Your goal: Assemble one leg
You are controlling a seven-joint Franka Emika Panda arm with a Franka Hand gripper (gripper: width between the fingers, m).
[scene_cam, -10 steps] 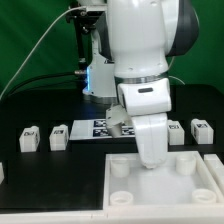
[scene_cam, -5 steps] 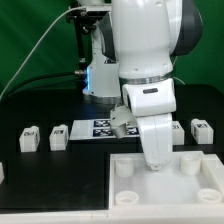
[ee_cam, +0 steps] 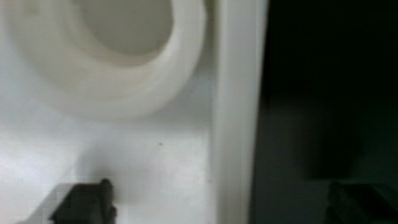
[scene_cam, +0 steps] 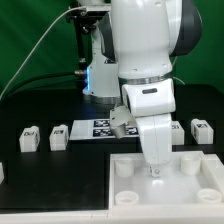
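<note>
The large white square top [scene_cam: 165, 190] with round corner sockets lies at the front. My gripper [scene_cam: 153, 171] hangs low over its rear edge, between two rear sockets. In the wrist view my gripper [ee_cam: 217, 203] is open; one dark fingertip [ee_cam: 80, 203] stands over the white top and the other is barely visible over the black table, so the jaws straddle the top's edge [ee_cam: 231, 120]. A round socket [ee_cam: 107, 50] shows close by. Small white legs with tags stand apart from the gripper: two at the exterior view's left [scene_cam: 29, 138] [scene_cam: 58, 135], one at its right [scene_cam: 202, 130].
The marker board [scene_cam: 99, 127] lies behind the top, partly hidden by the arm. Another small white part [scene_cam: 179, 130] peeks out beside the arm. A white piece [scene_cam: 2, 172] shows at the exterior view's left edge. A green backdrop stands behind.
The arm has shifted toward the exterior view's right and slightly down along the top's rear edge, then held nearly still. The legs have not moved, but the top has slid a little toward the exterior view's right.
</note>
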